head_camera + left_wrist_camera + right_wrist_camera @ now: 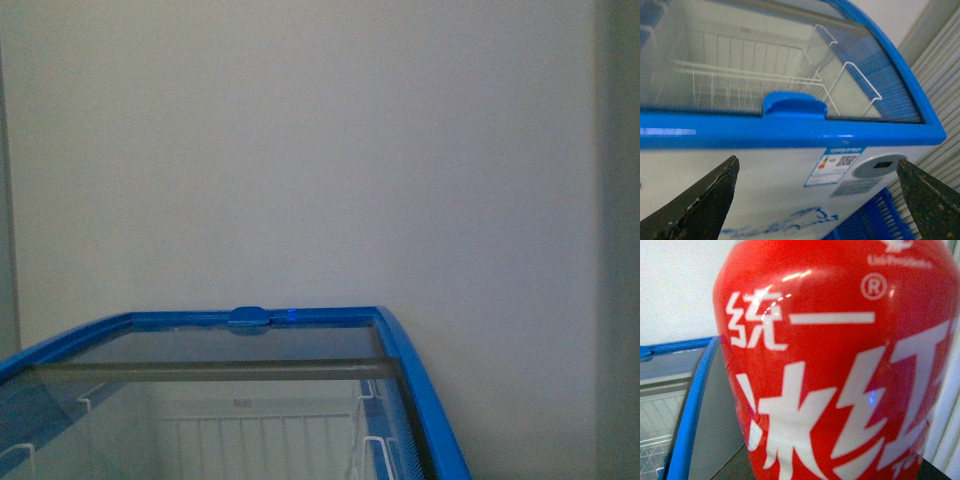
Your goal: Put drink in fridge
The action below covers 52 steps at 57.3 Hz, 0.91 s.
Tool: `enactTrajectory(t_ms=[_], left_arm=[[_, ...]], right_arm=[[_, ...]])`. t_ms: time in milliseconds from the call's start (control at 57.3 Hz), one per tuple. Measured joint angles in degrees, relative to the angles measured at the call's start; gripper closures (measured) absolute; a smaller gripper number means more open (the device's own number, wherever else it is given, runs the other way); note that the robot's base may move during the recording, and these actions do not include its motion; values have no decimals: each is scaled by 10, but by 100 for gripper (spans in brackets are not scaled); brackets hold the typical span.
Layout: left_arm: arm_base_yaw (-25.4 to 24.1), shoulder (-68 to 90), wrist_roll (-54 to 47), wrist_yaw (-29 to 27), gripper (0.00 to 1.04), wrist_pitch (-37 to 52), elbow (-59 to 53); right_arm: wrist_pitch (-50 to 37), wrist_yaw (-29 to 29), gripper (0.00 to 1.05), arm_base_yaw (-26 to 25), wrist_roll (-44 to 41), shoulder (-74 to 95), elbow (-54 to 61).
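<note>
Plain white wall (300, 150) fills the background behind the fridge (740, 175), whose blue rim is seen from the front and from both wrists. Its sliding glass lid (715, 75) appears drawn shut at the near side, and the white wire basket (765, 65) is visible through it, with nothing seen inside.

The drink (840, 365) is outside the fridge, beside its rim, its red label crowding the right wrist view. The right claw's fingers are not plainly shown, so whether it is clamped on the bottle cannot be told.

A blue handle (795, 105) sits on the lid's near edge, above the oval display (879, 165). The left claw (817, 162) is spread wide and empty, facing the fridge front just below that handle.

Opening the lid is judged to be the step in hand. One finger should be set squarely behind the handle's lip. The lid should be pushed along its track rather than lifted. The bottle is best kept upright and clear of the rim until a wide enough gap is made.
</note>
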<state>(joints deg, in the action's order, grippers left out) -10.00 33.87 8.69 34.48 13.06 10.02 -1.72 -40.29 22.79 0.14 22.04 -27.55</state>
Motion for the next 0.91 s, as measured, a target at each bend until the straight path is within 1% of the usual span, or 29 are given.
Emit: enactTrajectory(t_ms=[17,52,87,140,192,209,244,262,297,384,419,506,576,663,768,908], left_arm=[[0,12,-5,3,8,11,4],[0,59,-47,18,8,52,20],[0,103,-101,33,8,82,35],[0,148,-189,63,8,101,54],[0,193,-287,97,8,100,73],[0,207,-333,112,8,95,81],[0,221,-370,122,8,88,88],[0,235,-408,129,8,84,95],[0,248,-436,133,8,82,101],[2,299,-598,150,8,46,134],[5,318,-666,147,8,51,145],[10,359,-770,145,8,44,181],[11,389,-819,139,8,34,208],[11,429,-847,131,8,29,241],[15,464,-861,121,8,28,268],[29,513,-858,108,8,60,299]], right_arm=[[0,0,69,0,0,0,0],[0,0,69,0,0,0,0],[0,0,69,0,0,0,0],[0,2,69,0,0,0,0],[0,2,69,0,0,0,0],[0,2,69,0,0,0,0],[0,2,69,0,0,0,0],[0,2,69,0,0,0,0],[0,2,69,0,0,0,0],[0,2,69,0,0,0,0],[0,2,69,0,0,0,0],[0,2,69,0,0,0,0],[0,2,69,0,0,0,0],[0,2,69,0,0,0,0],[0,2,69,0,0,0,0],[0,2,69,0,0,0,0]])
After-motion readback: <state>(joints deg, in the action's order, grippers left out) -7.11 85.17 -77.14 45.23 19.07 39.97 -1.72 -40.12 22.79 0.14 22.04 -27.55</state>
